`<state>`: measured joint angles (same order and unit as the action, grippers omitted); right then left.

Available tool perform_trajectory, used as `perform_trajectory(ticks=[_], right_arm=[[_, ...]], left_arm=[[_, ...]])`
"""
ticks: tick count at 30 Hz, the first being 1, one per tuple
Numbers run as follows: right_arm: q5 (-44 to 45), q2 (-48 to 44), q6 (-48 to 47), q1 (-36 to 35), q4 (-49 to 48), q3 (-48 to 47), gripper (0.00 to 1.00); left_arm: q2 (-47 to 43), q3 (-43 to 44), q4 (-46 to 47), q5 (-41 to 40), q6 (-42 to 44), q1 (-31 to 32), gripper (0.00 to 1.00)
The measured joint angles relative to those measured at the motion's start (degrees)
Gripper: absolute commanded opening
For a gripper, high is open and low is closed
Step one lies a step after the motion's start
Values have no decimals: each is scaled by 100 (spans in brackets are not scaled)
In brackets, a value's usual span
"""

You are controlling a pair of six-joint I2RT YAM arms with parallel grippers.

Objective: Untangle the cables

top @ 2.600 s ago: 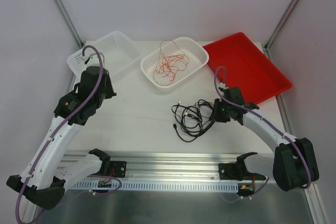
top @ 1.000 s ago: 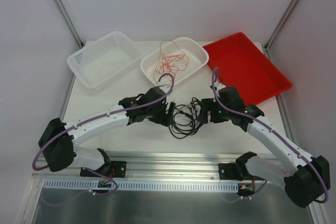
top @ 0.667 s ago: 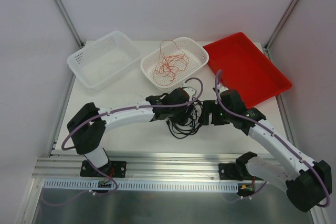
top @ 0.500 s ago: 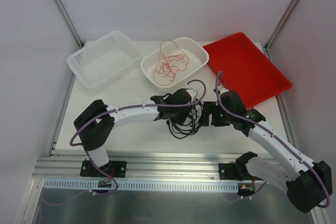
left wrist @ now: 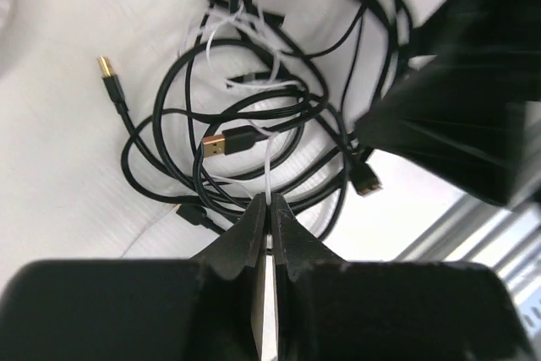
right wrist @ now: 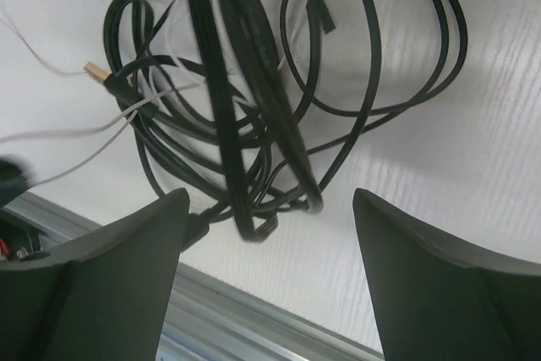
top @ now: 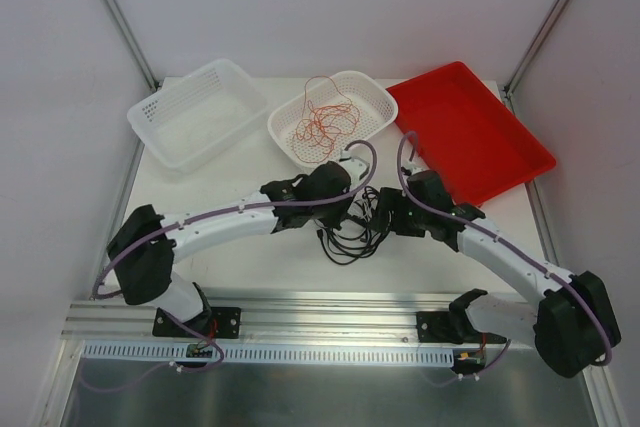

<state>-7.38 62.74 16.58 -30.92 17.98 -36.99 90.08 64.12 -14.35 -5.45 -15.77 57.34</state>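
A tangle of black cables (top: 350, 234) lies on the white table between my two grippers. In the left wrist view the black cables (left wrist: 254, 112) show gold-tipped plugs (left wrist: 215, 143). A thin white wire (left wrist: 267, 162) runs through them. My left gripper (left wrist: 270, 201) is shut on this white wire at the tangle's near edge; in the top view the left gripper (top: 348, 207) hovers over the tangle's left side. My right gripper (right wrist: 270, 200) stands open, its fingers (right wrist: 127, 251) wide on either side of the black cables (right wrist: 245, 99); from above the right gripper (top: 384, 215) is at the tangle's right. Red-orange cables (top: 325, 122) lie in the middle basket.
A white basket (top: 372, 107) holds the red-orange cables at the back centre. Another white basket (top: 160, 132) stands at back left, and a red tray (top: 480, 137) at back right. An aluminium rail (top: 320, 317) runs along the table's near edge.
My left arm swung from the back-left basket over to the black tangle, and its jaws closed on the thin white wire. The right gripper opened beside the tangle, shifting slightly.
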Motion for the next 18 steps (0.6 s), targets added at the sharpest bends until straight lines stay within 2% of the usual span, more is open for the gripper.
perform_trajectory(ticks=[2,4,5,6,8,9,11,12,15,18], right_arm=[[4,280,66,0,-197,11,80],[13,584,116,0,-376,28,70],[17,732,138,0,-457,37,65],[37,857,155,0,-516,50,53],[70,1023,184,2,-634,129,43],[87,1047,221,2,-662,188,34],[109,1051,234,22,-693,299,25],[111,1051,240,42,-702,345,16],[94,1032,275,184,-730,446,5],[70,962,269,376,-728,501,4]], left_arm=[[-352,0,2,0,2,-2,0],[-732,2,2,-2,9,-2,0],[-905,7,-7,-4,13,-7,0],[-1067,20,-20,-4,15,-20,0],[-1346,70,-120,-2,20,-96,0],[-1491,109,-190,4,22,-175,0],[-1792,197,-330,31,26,-455,0],[-1961,267,-407,55,24,-647,0],[-2470,597,-638,87,26,-1287,0],[-2885,1169,-824,63,101,-1672,0]])
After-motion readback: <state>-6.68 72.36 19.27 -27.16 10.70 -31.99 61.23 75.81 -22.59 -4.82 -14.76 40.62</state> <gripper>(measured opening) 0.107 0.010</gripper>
